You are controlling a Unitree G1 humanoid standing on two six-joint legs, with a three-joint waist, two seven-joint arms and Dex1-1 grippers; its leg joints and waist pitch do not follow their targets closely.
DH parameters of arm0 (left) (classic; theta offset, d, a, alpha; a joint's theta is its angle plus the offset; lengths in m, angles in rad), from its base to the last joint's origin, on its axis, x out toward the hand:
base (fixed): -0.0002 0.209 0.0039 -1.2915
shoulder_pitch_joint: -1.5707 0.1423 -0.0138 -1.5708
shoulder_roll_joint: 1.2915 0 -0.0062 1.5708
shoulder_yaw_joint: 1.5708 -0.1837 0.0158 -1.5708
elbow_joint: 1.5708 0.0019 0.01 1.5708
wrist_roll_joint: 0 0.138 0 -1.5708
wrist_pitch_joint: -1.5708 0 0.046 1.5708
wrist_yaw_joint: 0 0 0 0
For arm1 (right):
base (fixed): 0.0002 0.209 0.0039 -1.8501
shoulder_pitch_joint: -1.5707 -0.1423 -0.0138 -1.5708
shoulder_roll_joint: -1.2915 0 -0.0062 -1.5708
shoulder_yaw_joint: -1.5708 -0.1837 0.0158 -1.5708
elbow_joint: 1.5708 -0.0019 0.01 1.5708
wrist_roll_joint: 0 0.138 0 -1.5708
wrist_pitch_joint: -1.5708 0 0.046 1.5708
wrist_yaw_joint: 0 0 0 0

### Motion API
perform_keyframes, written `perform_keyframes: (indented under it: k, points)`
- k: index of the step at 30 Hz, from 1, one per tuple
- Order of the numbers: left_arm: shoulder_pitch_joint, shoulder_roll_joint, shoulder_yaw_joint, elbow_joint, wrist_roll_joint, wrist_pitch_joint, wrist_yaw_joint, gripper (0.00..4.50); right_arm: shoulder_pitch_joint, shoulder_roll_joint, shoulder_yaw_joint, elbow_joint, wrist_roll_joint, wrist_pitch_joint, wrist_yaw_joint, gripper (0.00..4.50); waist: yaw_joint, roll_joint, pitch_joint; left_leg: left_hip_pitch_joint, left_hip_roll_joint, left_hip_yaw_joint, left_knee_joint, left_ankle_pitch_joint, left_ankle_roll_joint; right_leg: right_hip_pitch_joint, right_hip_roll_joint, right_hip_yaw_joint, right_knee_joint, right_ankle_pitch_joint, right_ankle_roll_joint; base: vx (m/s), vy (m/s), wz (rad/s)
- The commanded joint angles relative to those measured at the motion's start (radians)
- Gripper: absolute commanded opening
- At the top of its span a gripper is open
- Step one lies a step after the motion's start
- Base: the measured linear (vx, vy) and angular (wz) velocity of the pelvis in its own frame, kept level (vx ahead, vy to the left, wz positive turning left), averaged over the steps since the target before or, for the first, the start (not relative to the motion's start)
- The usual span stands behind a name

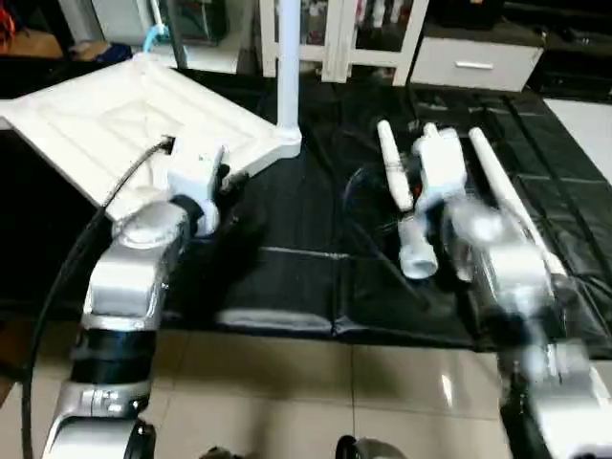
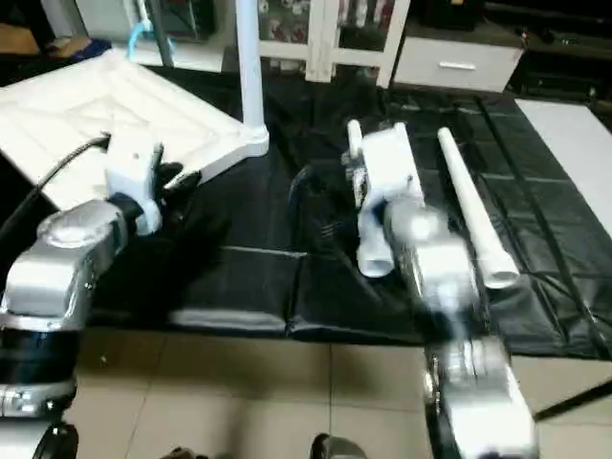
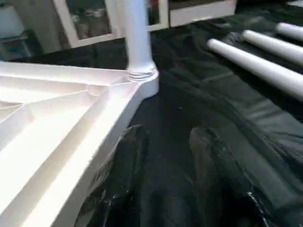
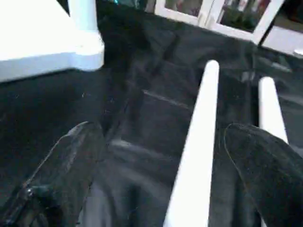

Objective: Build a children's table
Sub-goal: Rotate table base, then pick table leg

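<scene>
A: Start at your left; the table top [image 1: 124, 115] lies underside up on the black mat [image 1: 287, 277], ribs showing, and one leg [image 1: 287, 67] stands upright in its right-hand corner socket [image 1: 284, 145]; so one of four looks fitted, though you cannot see from here whether it is fully seated.

B: And the left gripper [image 3: 163, 156]?

A: It hovers over the mat just beside the top's edge, near that socket; the fingers [image 3: 208, 156] stand partly apart with only mat between them, so it grips nothing.

B: What is left to do?

A: Move right; loose legs lie on the mat well apart from the top; you can make out a leg [image 4: 196, 142] running between the right gripper's fingers [image 4: 71, 161] and another leg [image 4: 271, 106] just beside it; the head views also show a leg [image 2: 469, 206] on the far side of the right forearm; the forearm hides part of that group, so count them with caution.

B: Is the right gripper [image 4: 165, 156] holding one?

A: No; its jaws are spread wide either side of the leg, released and not closed; judging from this, three sockets remain to be filled.
</scene>
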Motion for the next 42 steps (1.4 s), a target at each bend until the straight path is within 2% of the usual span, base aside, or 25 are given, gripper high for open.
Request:
perform_keyframes:
  k: [1, 2, 3, 4, 7, 8, 9, 11, 15, 17, 18, 19, 27, 28, 32, 34, 37, 39, 42]
  points:
    - [-0.008, 0.005, -0.040, -0.031, 0.003, 0.016, -0.024, 1.68, -0.060, -0.002, 0.005, 0.120, -0.006, 0.035, 0.019, 4.46, -0.007, 0.007, -0.085, 0.004, -0.002, 0.016, -0.064, -0.226, 0.055, 0.068, -0.023, 0.033, -0.052, -0.267, -0.205, 0.000, 0.000, 0.00]
    - [-0.008, 0.014, -0.061, -0.049, 0.003, 0.026, -0.051, 1.68, -0.108, -0.001, -0.003, 0.192, 0.005, 0.063, 0.036, 4.46, 0.000, 0.015, -0.086, 0.010, -0.001, 0.018, -0.062, -0.221, 0.054, 0.064, -0.026, 0.035, -0.052, -0.261, -0.206, 0.000, 0.000, 0.00]
    - [-0.007, 0.016, -0.066, -0.058, 0.004, 0.033, -0.060, 1.68, -0.120, 0.000, -0.007, 0.209, 0.009, 0.072, 0.041, 4.46, -0.004, 0.006, -0.082, 0.005, -0.001, 0.017, -0.063, -0.219, 0.056, 0.067, -0.025, 0.035, -0.047, -0.266, -0.207, 0.000, 0.000, 0.00]
    - [-0.007, 0.019, -0.068, -0.071, -0.004, 0.046, -0.075, 1.68, -0.139, -0.003, -0.010, 0.244, 0.005, 0.094, 0.029, 4.46, -0.001, 0.003, -0.082, 0.005, 0.002, 0.018, -0.063, -0.200, 0.055, 0.067, -0.028, 0.036, -0.048, -0.256, -0.205, 0.000, 0.000, 0.00]
    - [-0.008, 0.051, -0.087, -0.099, -0.014, 0.065, -0.123, 1.68, -0.186, -0.010, -0.028, 0.339, -0.002, 0.134, -0.010, 4.46, 0.000, 0.005, -0.082, 0.001, 0.001, 0.017, -0.063, -0.166, 0.054, 0.069, -0.028, 0.036, -0.041, -0.228, -0.214, 0.000, 0.000, 0.00]
    - [-0.009, 0.061, -0.088, -0.109, -0.023, 0.081, -0.136, 1.68, -0.195, -0.009, -0.038, 0.358, 0.003, 0.145, -0.019, 4.46, -0.002, 0.000, -0.082, 0.000, 0.000, 0.019, -0.063, -0.159, 0.054, 0.070, -0.028, 0.036, -0.041, -0.221, -0.215, 0.000, 0.000, 0.00]
    - [-0.009, 0.080, -0.093, -0.127, -0.044, 0.106, -0.166, 1.68, -0.211, -0.010, -0.047, 0.397, 0.000, 0.160, -0.032, 4.46, 0.001, 0.003, -0.082, 0.000, -0.001, 0.018, -0.063, -0.150, 0.053, 0.071, -0.029, 0.037, -0.038, -0.215, -0.216, 0.000, 0.000, 0.00]
    - [-0.007, 0.099, -0.102, -0.146, -0.062, 0.129, -0.189, 1.68, -0.232, -0.012, -0.056, 0.449, -0.010, 0.158, -0.053, 4.46, 0.000, 0.004, -0.080, -0.001, 0.000, 0.020, -0.063, -0.147, 0.048, 0.069, -0.030, 0.037, -0.035, -0.215, -0.220, 0.000, 0.000, 0.00]
    - [-0.007, 0.134, -0.125, -0.173, -0.089, 0.155, -0.232, 1.68, -0.278, -0.027, -0.062, 0.587, -0.021, 0.130, -0.070, 4.46, -0.002, 0.009, -0.076, 0.001, -0.002, 0.020, -0.062, -0.189, 0.032, 0.066, -0.028, 0.035, -0.038, -0.251, -0.219, 0.000, 0.000, 0.00]
    - [-0.007, 0.140, -0.134, -0.176, -0.083, 0.154, -0.242, 1.68, -0.284, -0.028, -0.060, 0.621, -0.014, 0.140, -0.036, 4.46, -0.002, 0.008, -0.075, 0.002, -0.002, 0.021, -0.062, -0.212, 0.029, 0.065, -0.028, 0.035, -0.043, -0.275, -0.212, 0.000, 0.000, 0.00]
    - [-0.007, 0.140, -0.135, -0.175, -0.080, 0.153, -0.242, 1.68, -0.282, -0.027, -0.059, 0.627, -0.011, 0.147, -0.023, 4.46, -0.001, 0.012, -0.075, 0.001, -0.002, 0.020, -0.062, -0.216, 0.029, 0.066, -0.029, 0.034, -0.042, -0.279, -0.210, 0.000, 0.000, 0.00]
    - [-0.008, 0.143, -0.139, -0.175, -0.077, 0.155, -0.246, 1.68, -0.281, -0.026, -0.062, 0.642, -0.004, 0.157, -0.001, 4.46, -0.003, 0.009, -0.074, -0.001, -0.002, 0.020, -0.063, -0.228, 0.028, 0.067, -0.029, 0.033, -0.046, -0.299, -0.200, 0.000, 0.000, 0.00]
    - [-0.014, 0.162, -0.143, -0.199, -0.108, 0.172, -0.281, 1.68, -0.258, -0.026, -0.086, 0.706, 0.014, 0.186, 0.052, 4.46, 0.000, 0.010, -0.075, 0.000, 0.001, 0.018, -0.063, -0.219, 0.026, 0.066, -0.030, 0.033, -0.043, -0.294, -0.214, 0.000, 0.000, 0.00]
    - [-0.010, 0.179, -0.151, -0.219, -0.130, 0.183, -0.303, 1.68, -0.261, -0.033, -0.092, 0.732, 0.008, 0.173, 0.051, 4.31, 0.000, 0.011, -0.076, 0.002, 0.001, 0.019, -0.062, -0.222, 0.023, 0.066, -0.031, 0.033, -0.043, -0.300, -0.215, 0.000, 0.000, 0.00]
    - [-0.001, 0.189, -0.156, -0.233, -0.146, 0.195, -0.323, 1.68, -0.271, -0.039, -0.099, 0.762, 0.002, 0.160, 0.058, 4.17, -0.001, 0.011, -0.074, 0.003, 0.000, 0.019, -0.062, -0.247, 0.019, 0.064, -0.030, 0.032, -0.047, -0.326, -0.211, 0.000, 0.000, 0.00]
    - [-0.002, 0.189, -0.157, -0.233, -0.146, 0.193, -0.325, 1.68, -0.273, -0.044, -0.098, 0.771, 0.001, 0.160, 0.067, 3.90, -0.002, 0.009, -0.074, 0.002, 0.000, 0.018, -0.062, -0.257, 0.019, 0.064, -0.030, 0.031, -0.048, -0.348, -0.204, 0.000, 0.000, 0.00]
    - [-0.002, 0.190, -0.156, -0.237, -0.151, 0.196, -0.332, 1.68, -0.277, -0.050, -0.104, 0.785, 0.008, 0.169, 0.087, 3.59, -0.003, 0.008, -0.075, 0.001, 0.001, 0.017, -0.062, -0.260, 0.017, 0.064, -0.031, 0.030, -0.049, -0.361, -0.198, 0.000, 0.000, 0.00]
    - [-0.001, 0.197, -0.159, -0.243, -0.161, 0.202, -0.339, 1.68, -0.278, -0.054, -0.111, 0.793, 0.011, 0.172, 0.096, 3.45, -0.003, 0.004, -0.076, 0.001, 0.000, 0.019, -0.061, -0.256, 0.019, 0.064, -0.031, 0.031, -0.050, -0.364, -0.194, 0.000, 0.000, 0.00]
    - [0.000, 0.201, -0.157, -0.246, -0.173, 0.212, -0.340, 1.68, -0.280, -0.059, -0.124, 0.798, 0.018, 0.182, 0.116, 3.15, -0.002, 0.006, -0.076, 0.001, 0.001, 0.018, -0.062, -0.249, 0.022, 0.063, -0.031, 0.031, -0.049, -0.362, -0.197, 0.000, 0.000, 0.00]
